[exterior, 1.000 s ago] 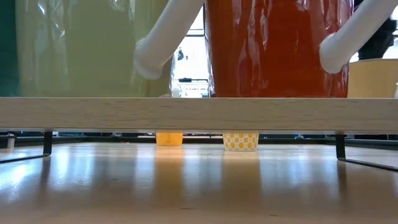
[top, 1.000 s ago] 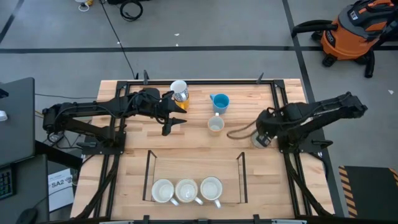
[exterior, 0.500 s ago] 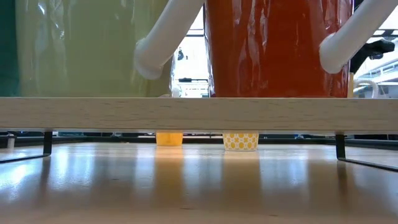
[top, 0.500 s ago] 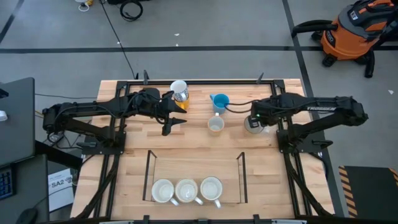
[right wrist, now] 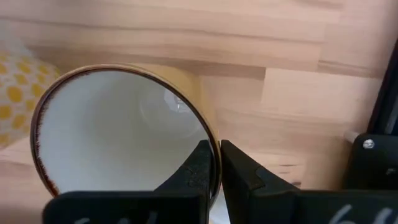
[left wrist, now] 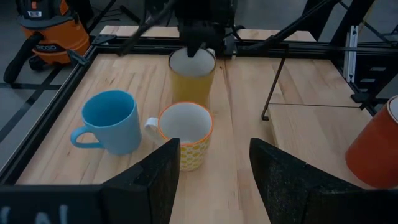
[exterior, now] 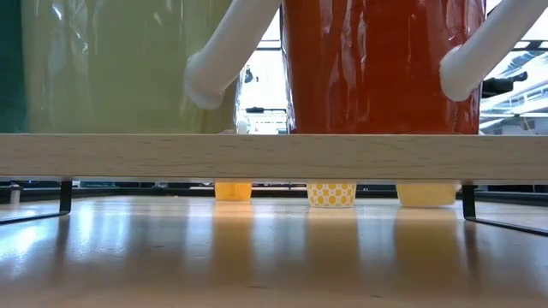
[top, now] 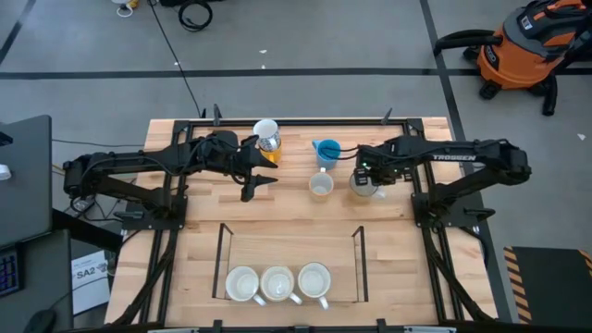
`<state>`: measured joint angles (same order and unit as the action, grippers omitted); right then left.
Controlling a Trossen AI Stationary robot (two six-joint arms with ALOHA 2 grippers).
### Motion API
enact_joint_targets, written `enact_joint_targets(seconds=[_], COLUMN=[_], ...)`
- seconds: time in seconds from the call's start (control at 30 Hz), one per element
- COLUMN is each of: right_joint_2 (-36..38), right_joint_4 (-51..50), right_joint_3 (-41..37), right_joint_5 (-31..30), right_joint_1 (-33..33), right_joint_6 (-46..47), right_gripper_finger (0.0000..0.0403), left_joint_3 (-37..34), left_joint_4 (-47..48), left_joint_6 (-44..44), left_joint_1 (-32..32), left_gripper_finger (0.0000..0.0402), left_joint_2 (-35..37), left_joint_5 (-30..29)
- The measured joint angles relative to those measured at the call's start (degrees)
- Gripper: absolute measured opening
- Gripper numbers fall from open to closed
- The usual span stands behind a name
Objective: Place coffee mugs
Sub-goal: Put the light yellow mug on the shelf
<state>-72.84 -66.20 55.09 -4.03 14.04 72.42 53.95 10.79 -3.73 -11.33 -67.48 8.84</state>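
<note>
Three coloured mugs [top: 277,283] sit in a row inside the near black frame [top: 223,261]. Right gripper [top: 365,176] pinches the rim of a pale yellow mug [right wrist: 124,134], fingers clamped across its wall as it stands upright, just right of the yellow-patterned mug [top: 320,185]. Blue mug [top: 327,152] stands far of it. Left gripper [top: 262,182] waits wide, holding nothing, at centre-left.

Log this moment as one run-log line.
right gripper: shut on yellow mug rim | beside patterned mug | left gripper: open, waiting

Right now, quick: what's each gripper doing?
Left gripper: open, holding nothing.
Right gripper: shut on the rim of the pale yellow ceramic mug.
</note>
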Motion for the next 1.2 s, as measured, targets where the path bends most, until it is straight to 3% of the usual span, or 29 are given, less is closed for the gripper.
enact_joint_targets(seconds=[0.73, 1.2], right_joint_2=[-3.45, -3.45], right_joint_4=[3.54, 3.56], right_joint_3=[-0.02, -0.02], right_joint_5=[1.25, 1.22], right_joint_1=[0.83, 0.83], right_joint_6=[-3.86, -4.07], right_gripper_finger=[0.007, 0.017], left_joint_3=[0.0, 0.0], left_joint_4=[0.04, 0.04], left_joint_6=[0.0, 0.0], left_joint_1=[0.0, 0.0], left_gripper_finger=[0.0199, 0.0199], left_joint_2=[-0.02, -0.01], left_joint_5=[0.02, 0.01])
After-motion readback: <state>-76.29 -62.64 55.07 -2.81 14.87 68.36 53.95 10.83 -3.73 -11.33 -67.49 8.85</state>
